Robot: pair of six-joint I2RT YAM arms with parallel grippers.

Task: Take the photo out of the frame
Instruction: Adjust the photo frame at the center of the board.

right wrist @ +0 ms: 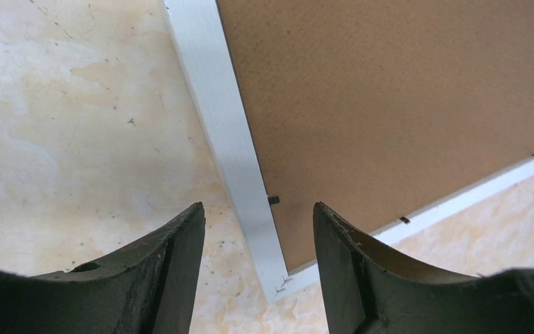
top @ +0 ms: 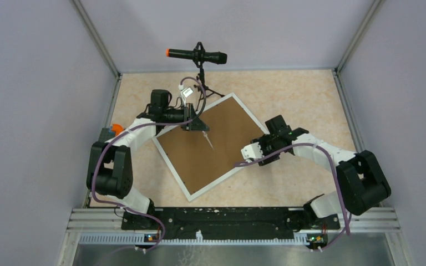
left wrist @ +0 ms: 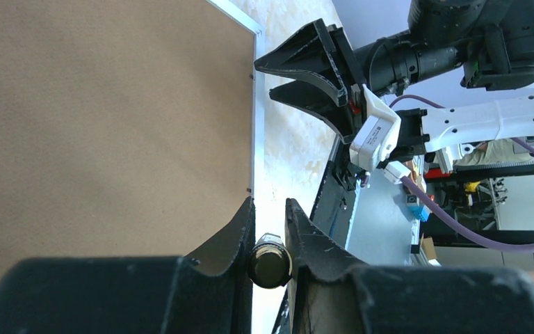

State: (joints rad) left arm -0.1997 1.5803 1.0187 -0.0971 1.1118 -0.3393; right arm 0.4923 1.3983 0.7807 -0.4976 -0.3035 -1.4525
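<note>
While face down, frame point(right wrist: 226, 125) edge beneath parted right end effector point(right wrist: 257, 212).

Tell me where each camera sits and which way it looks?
Top camera: high behind the bases, looking down on the large white rectangular picture frame, its brown backing board up; left arm and right arm show.
Left wrist camera: on the left arm, looking along the board; its own black left fingers at the bottom.
Right wrist camera: on the right arm, looking down at a frame corner between its black right fingers.
Shared: both wrist views see the board; the left also catches the right fingers.
</note>
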